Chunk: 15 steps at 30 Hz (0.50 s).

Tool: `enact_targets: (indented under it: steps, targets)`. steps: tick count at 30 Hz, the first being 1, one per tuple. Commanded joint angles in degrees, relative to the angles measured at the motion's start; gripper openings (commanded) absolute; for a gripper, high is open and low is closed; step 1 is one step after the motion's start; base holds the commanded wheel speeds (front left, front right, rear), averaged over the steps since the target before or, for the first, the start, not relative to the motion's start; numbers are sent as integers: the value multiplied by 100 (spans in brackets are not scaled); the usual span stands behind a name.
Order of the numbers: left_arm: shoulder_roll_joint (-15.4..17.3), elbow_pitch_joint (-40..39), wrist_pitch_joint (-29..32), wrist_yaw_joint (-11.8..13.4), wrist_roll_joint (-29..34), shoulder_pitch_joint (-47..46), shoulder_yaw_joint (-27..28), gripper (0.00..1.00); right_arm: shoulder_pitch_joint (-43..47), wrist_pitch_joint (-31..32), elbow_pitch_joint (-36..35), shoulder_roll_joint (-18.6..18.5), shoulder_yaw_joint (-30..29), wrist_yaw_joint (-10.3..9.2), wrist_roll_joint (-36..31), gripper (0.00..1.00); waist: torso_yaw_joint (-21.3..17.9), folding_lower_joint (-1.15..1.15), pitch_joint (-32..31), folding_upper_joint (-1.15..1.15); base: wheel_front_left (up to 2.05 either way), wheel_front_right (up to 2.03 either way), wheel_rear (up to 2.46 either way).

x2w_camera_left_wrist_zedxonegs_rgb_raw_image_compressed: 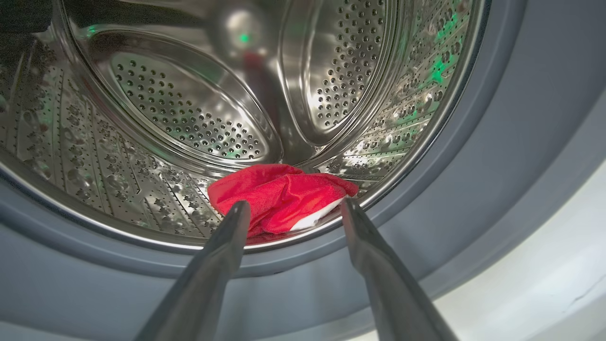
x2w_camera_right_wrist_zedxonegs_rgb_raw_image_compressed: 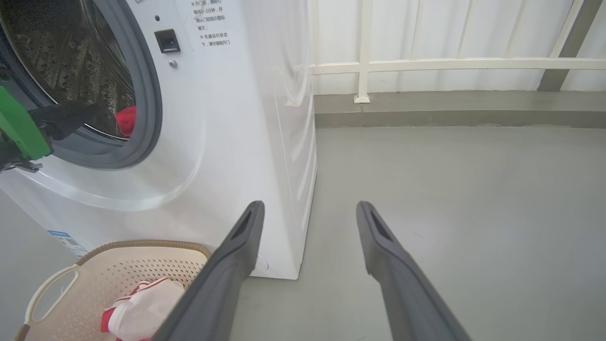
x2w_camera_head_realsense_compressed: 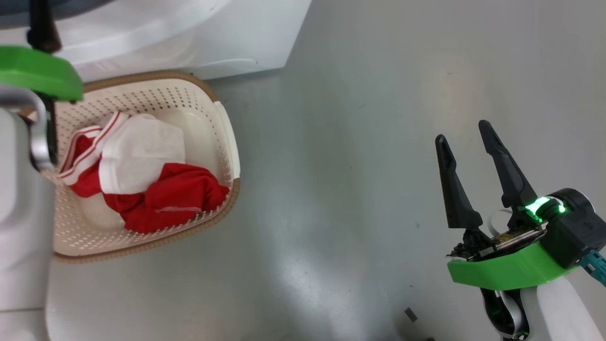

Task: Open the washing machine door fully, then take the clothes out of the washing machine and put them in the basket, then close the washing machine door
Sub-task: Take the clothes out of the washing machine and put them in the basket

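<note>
garment in the drum (x2w_camera_left_wrist_zedxonegs_rgb_raw_image_compressed: 279, 201): a small red bundle with a white edge lay at the near lip of the steel drum (x2w_camera_left_wrist_zedxonegs_rgb_raw_image_compressed: 189, 109), just inside the grey rubber ring (x2w_camera_left_wrist_zedxonegs_rgb_raw_image_compressed: 497, 142).
handling: it looked soft, light and limp. it would likely sag and trail when lifted, and could snag on the ring if dragged low. nothing about it seemed fragile.
where to hold: the bunched, raised middle of the heap seemed best, so the fingers would pinch several folds and not a loose corner.
left gripper (x2w_camera_left_wrist_zedxonegs_rgb_raw_image_compressed: 294, 204): wide open, its fingers pointed into the mouth of the washing machine (x2w_camera_right_wrist_zedxonegs_rgb_raw_image_compressed: 227, 118), tips flanking the bundle. whether they touched the cloth could not be told.
right gripper (x2w_camera_head_realsense_compressed: 462, 131): open and empty, held over the bare floor (x2w_camera_head_realsense_compressed: 355, 166), well to the right of the basket (x2w_camera_head_realsense_compressed: 227, 137).
clothes in the basket (x2w_camera_head_realsense_compressed: 142, 180): a red and white heap with striped trim lay inside it, just in front of the machine.
</note>
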Motion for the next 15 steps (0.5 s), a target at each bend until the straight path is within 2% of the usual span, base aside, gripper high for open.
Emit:
enact_targets:
  steps: [1,15]
  targets:
    - [367,11,42,55,137,-217,61,100,-26,-36,-126,-57,164,35,97,100,-96,0,139,0,0,0,0]
    - [1007,947,383,105,423,-1139,-107,100,-155,-36,-53,-57,364,35,200,100,-370,0,396,0,0,0,0]
